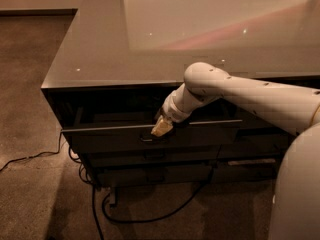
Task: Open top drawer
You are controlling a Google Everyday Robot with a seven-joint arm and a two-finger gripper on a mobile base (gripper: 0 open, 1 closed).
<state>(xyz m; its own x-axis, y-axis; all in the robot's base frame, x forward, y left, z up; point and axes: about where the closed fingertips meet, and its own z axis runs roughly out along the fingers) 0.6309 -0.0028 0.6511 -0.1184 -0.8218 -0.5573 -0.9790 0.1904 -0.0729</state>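
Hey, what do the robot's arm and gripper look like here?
The arm is a smooth white tube with a rounded joint and small dark dots. The gripper, at the wide dark grey top drawer's upper edge, is small and pale tan.

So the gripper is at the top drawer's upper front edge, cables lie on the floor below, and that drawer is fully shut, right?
No: the top drawer is partly pulled out, as the camera view shows. The gripper is at its upper front edge, and cables lie on the floor below.
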